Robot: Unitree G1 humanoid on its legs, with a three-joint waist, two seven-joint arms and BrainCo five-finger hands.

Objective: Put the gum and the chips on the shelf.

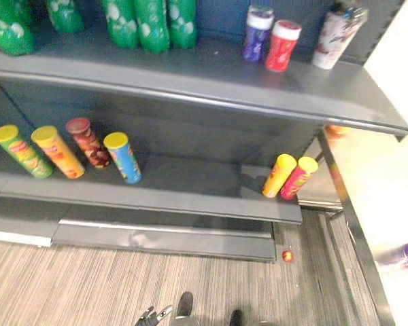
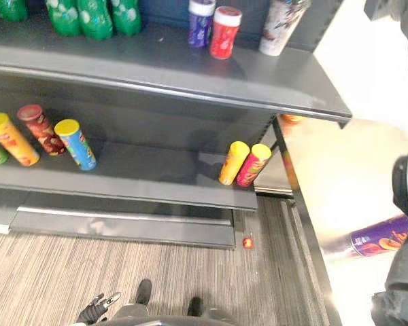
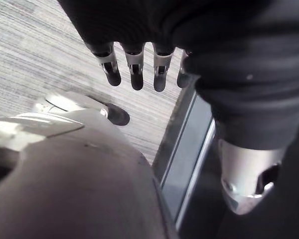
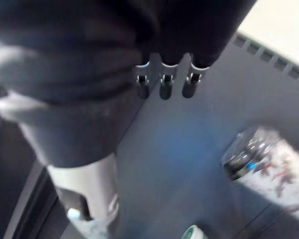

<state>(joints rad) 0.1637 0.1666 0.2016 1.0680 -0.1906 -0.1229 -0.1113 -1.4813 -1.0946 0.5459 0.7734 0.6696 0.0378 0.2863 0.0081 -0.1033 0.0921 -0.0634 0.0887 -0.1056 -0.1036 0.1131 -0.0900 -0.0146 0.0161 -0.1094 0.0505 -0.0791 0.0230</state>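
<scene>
Two gum bottles, a purple one (image 1: 257, 32) and a red one (image 1: 281, 45), stand on the top shelf (image 1: 190, 71). Right of them stands a pale cup (image 1: 336, 35) with a silver lid, which the right wrist view also shows as the pale cup (image 4: 269, 159). A purple chips can (image 2: 381, 236) stands on the white table (image 2: 347, 176) at the right. My right hand (image 4: 165, 88) hangs open over the top shelf near the pale cup, holding nothing. My left hand (image 3: 135, 69) hangs low over the floor, fingers straight and empty.
Green bottles (image 1: 143, 20) line the top shelf at the left. Several chips cans (image 1: 68, 149) stand on the middle shelf, and a yellow can (image 1: 279, 175) and a pink can (image 1: 298, 178) stand near its right end. A small red ball (image 1: 287, 255) lies on the striped floor.
</scene>
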